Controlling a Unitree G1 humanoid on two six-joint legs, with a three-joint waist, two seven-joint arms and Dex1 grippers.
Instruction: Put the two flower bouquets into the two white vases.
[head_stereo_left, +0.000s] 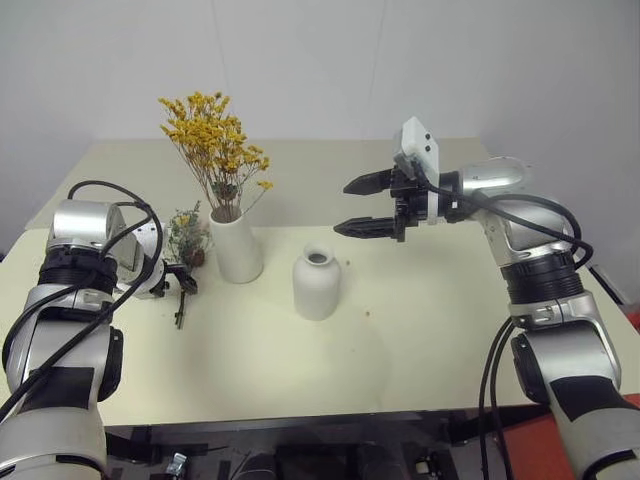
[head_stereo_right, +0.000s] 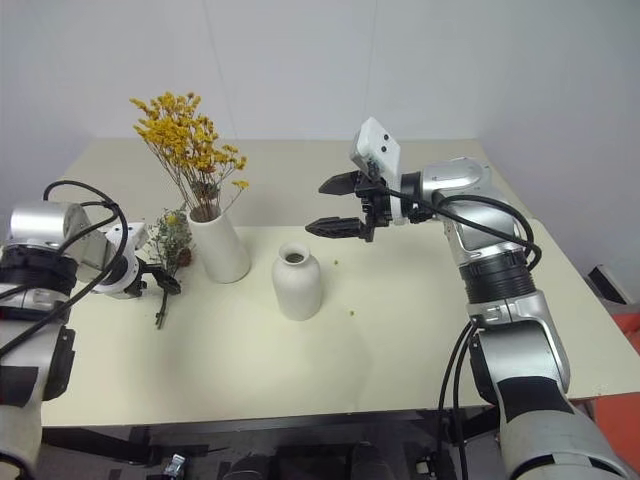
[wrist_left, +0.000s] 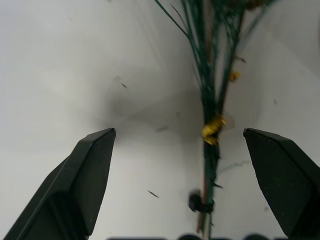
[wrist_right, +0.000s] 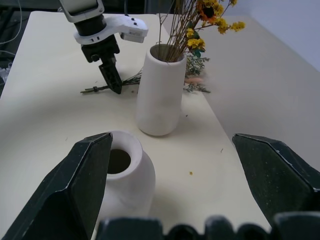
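Note:
The yellow-orange bouquet stands in the taller white vase. Left of that vase, the grey-green bouquet lies on the table with its thin stems pointing toward the front. My left gripper is open and points down over those stems, which run between its fingers without being clamped. The shorter white vase stands empty at mid table. My right gripper hovers open above and behind it, pointing left, holding nothing.
The cream table is bare in front of and to the right of the vases, with a few small crumbs. A white wall rises behind the far edge. The two vases stand close together.

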